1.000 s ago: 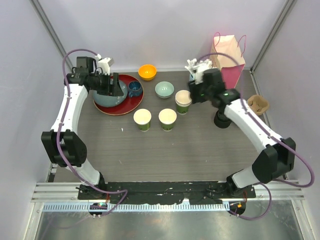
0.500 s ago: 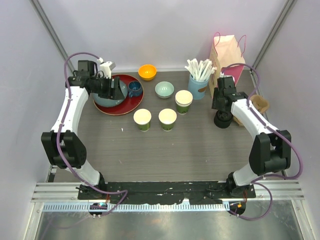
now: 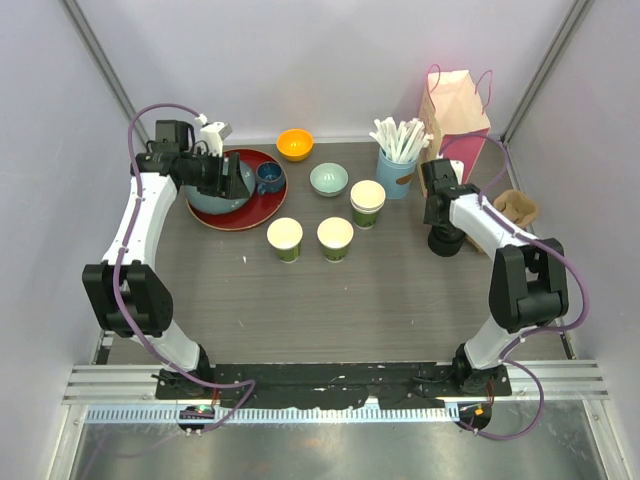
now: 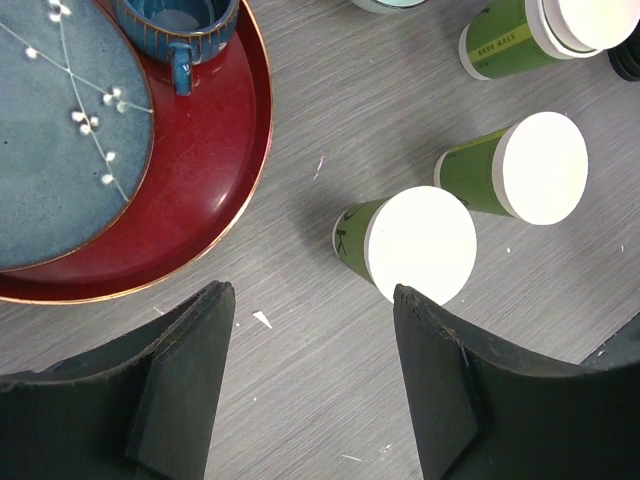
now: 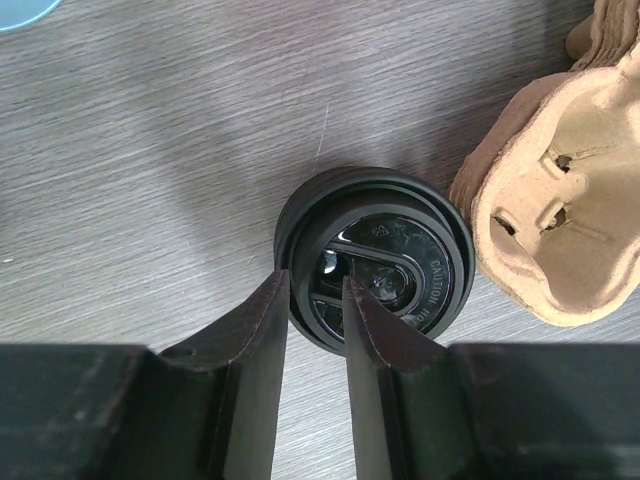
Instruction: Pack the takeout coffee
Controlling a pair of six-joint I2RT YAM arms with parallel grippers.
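Two green paper cups (image 3: pixel 285 239) (image 3: pixel 335 238) stand open-topped at the table's middle, with a stack of more cups (image 3: pixel 367 203) behind them. In the left wrist view the same cups (image 4: pixel 410 245) (image 4: pixel 520 165) lie ahead of my left gripper (image 4: pixel 312 295). That left gripper (image 3: pixel 232 178) hangs open over the red plate, holding nothing. A black lid (image 5: pixel 420 250) tops a small stack of lids (image 3: pixel 446 243) at the right. My right gripper (image 5: pixel 315 285) (image 3: pixel 440 215) is down on it, one finger outside the rim and one inside, closing on the rim.
A brown pulp cup carrier (image 5: pixel 550 210) (image 3: pixel 516 208) lies just right of the lids. A pink paper bag (image 3: pixel 457 110) stands at the back right, next to a light-blue cup of white sticks (image 3: pixel 397 165). Red plate (image 3: pixel 240 212), blue mug (image 3: pixel 268 177), orange bowl (image 3: pixel 294 144) and teal bowl (image 3: pixel 328 179) sit behind.
My right arm swung from near the cup stack over to the right and down onto the black lids, and its jaws narrowed around the lid's rim. The left arm barely moved.
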